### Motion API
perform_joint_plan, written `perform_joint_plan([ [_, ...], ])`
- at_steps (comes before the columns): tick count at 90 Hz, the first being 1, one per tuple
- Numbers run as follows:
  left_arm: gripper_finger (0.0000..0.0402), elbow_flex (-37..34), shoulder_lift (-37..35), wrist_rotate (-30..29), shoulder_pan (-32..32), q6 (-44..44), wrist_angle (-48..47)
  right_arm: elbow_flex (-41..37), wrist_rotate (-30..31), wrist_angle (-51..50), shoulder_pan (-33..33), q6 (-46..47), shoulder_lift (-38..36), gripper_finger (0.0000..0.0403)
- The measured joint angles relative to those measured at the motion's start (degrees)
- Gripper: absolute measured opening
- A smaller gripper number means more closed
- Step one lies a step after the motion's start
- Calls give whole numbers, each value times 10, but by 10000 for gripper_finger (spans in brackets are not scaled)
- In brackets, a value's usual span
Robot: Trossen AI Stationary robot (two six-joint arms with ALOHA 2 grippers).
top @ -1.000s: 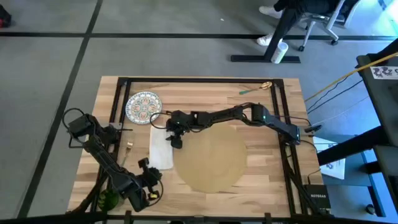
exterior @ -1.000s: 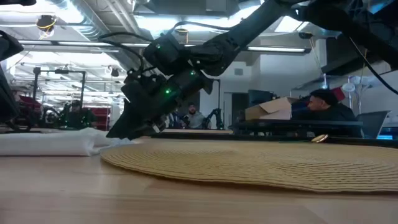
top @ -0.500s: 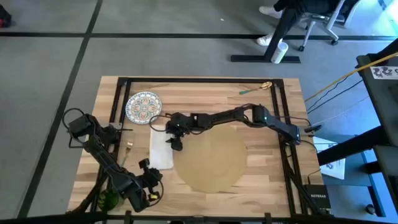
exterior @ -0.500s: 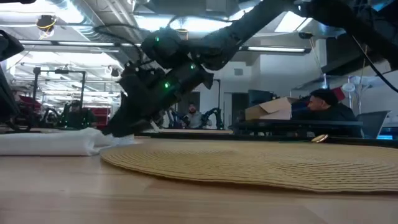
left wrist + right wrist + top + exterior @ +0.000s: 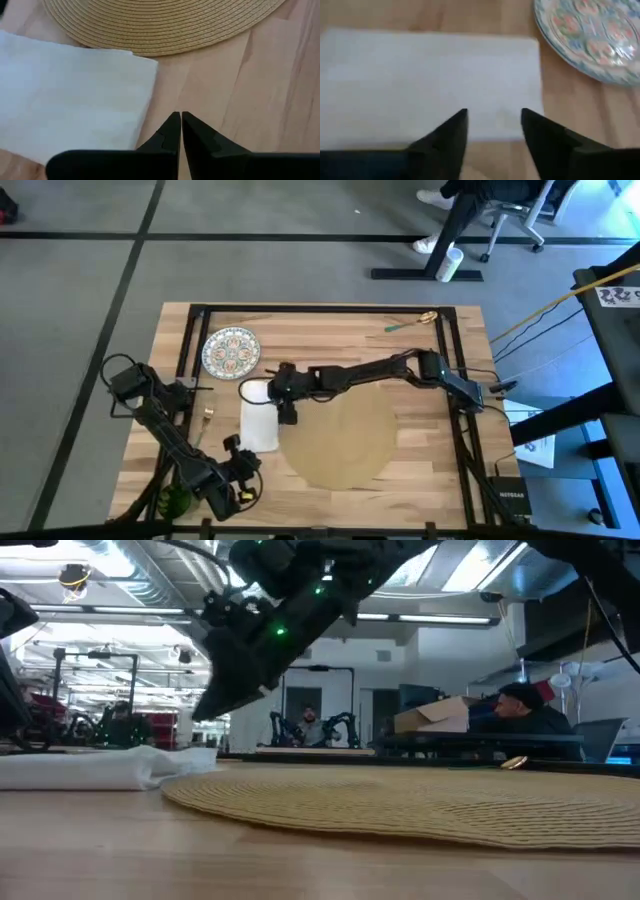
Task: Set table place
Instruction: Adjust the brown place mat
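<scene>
Black right tool (image 5: 287, 416) above napkin (image 5: 258, 420)

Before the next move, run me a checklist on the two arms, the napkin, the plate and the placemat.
1. Right pincer open and empty: ok, a clear gap shows between its fingers.
2. Right pincer lifted off the napkin: ok, the low view shows it above the cloth.
3. Napkin lying flat beside the placemat: ok.
4. Plate on the placemat: not ok, it sits on bare table at the far left.
5. Left pincer shut, parked at the near left edge: ok.
</scene>
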Motion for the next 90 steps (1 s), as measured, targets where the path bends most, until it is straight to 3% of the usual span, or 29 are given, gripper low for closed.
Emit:
perform_joint_plan([
  [10,0,0,0,0,29,-1,-24,0,0,-79,2,-10,-13,34],
  [15,0,0,0,-5,46,2,-35,1,1,-124,5,-18,-14,13],
  [32,0,0,0,-14,84,52,-36,-42,19,-229,17,-12,-14,4],
  [54,0,0,0,-15,64,42,-36,-102,48,-194,31,5,-19,0],
  [90,0,0,0,-15,40,9,-35,-106,16,-141,-6,-3,-15,0],
])
